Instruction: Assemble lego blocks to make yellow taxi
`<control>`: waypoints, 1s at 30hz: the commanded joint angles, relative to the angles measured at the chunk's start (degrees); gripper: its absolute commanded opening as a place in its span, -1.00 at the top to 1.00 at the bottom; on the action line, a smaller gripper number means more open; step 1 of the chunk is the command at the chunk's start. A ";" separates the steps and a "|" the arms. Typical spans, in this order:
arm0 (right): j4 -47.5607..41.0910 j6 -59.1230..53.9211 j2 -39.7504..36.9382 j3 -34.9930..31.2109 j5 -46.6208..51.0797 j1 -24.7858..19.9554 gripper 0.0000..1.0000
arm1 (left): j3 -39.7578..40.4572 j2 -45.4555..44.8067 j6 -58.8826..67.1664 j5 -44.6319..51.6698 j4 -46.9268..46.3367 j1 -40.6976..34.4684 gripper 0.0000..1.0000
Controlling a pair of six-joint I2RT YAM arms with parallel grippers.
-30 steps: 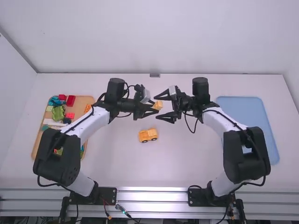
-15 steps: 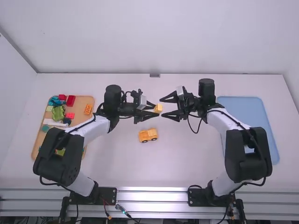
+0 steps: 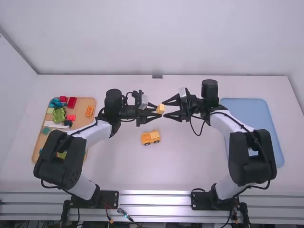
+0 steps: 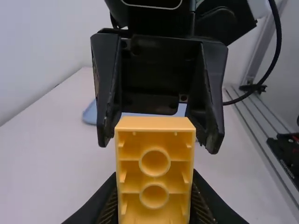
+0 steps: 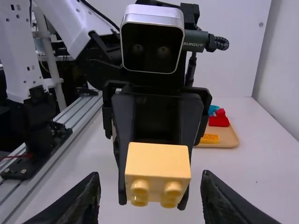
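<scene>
Closer together now, the right tool's [image 3: 164,109] fingers stand spread beside the yellow-orange plastic block [image 5: 158,161], studs toward them; the left tool [image 3: 157,109] pinches it.

The left gripper [image 3: 159,110] holds a yellow block [image 5: 157,161], studs [image 5: 173,189] showing, before the parted fingers [image 5: 86,200] of the right gripper [image 3: 165,109]. Beyond, a red block [image 5: 218,122] and an orange block [image 5: 209,139] lie on a tray [image 5: 230,138].
</scene>
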 commanded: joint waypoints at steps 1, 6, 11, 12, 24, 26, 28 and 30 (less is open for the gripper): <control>0.96 0.63 0.22 -0.31 -1.18 0.92 -0.14 | -0.42 0.09 -0.31 0.63 0.24 -0.11 0.97; 3.28 3.17 0.22 -0.31 0.28 2.27 -0.17 | -0.55 0.09 0.63 0.61 -0.07 -0.11 0.96; 3.63 3.17 0.22 -0.33 0.11 2.36 0.14 | -0.55 0.09 0.66 0.59 -0.07 -0.13 0.96; 3.61 3.17 0.22 -0.33 0.07 2.19 0.19 | -0.55 0.09 0.66 0.59 -0.07 -0.13 0.96; 4.42 7.02 0.22 -0.24 3.72 2.45 0.64 | -0.55 0.09 0.66 0.35 -0.09 -0.09 -0.98; 6.88 16.22 0.22 -0.22 14.25 2.27 0.76 | -0.55 0.09 0.44 -0.46 -1.16 0.61 -0.98; 7.26 19.76 0.20 -0.22 21.79 2.40 0.84 | -0.55 0.09 0.26 -3.74 -3.15 0.59 -0.98; 6.12 20.76 -0.31 -0.22 28.94 3.13 0.92 | -0.55 0.09 0.79 -8.66 -6.43 0.55 -0.98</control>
